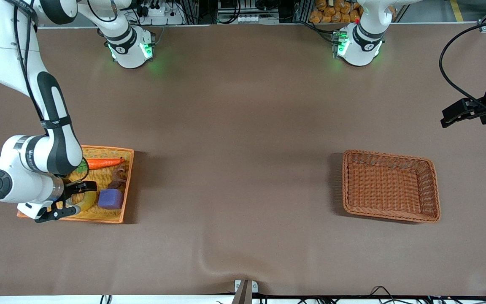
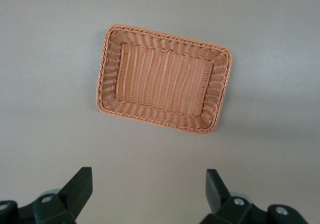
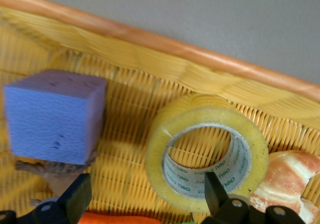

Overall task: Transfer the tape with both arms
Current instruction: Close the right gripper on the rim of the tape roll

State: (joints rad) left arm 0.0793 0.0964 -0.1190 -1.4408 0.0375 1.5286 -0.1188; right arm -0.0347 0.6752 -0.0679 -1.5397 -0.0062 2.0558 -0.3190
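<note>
The tape (image 3: 207,154), a yellowish roll with a grey-white core, lies flat in the yellow woven tray (image 3: 150,59) beside a purple cube. In the front view only an arc of the tape (image 1: 86,204) shows under the right arm's hand. My right gripper (image 3: 145,196) is open, low over the tray, with one fingertip (image 3: 216,194) over the tape's ring and the other on the cube's side; in the front view the right gripper (image 1: 84,196) is over the tray's nearer part. My left gripper (image 2: 149,189) is open and empty, waiting high at the left arm's end of the table (image 1: 452,118).
In the tray (image 1: 112,150) are a purple cube (image 1: 110,198), a carrot (image 1: 103,163), a brown toy animal (image 1: 118,177) and a bread piece (image 3: 287,176). An empty brown wicker basket (image 1: 390,185) sits toward the left arm's end, below the left gripper (image 2: 162,79).
</note>
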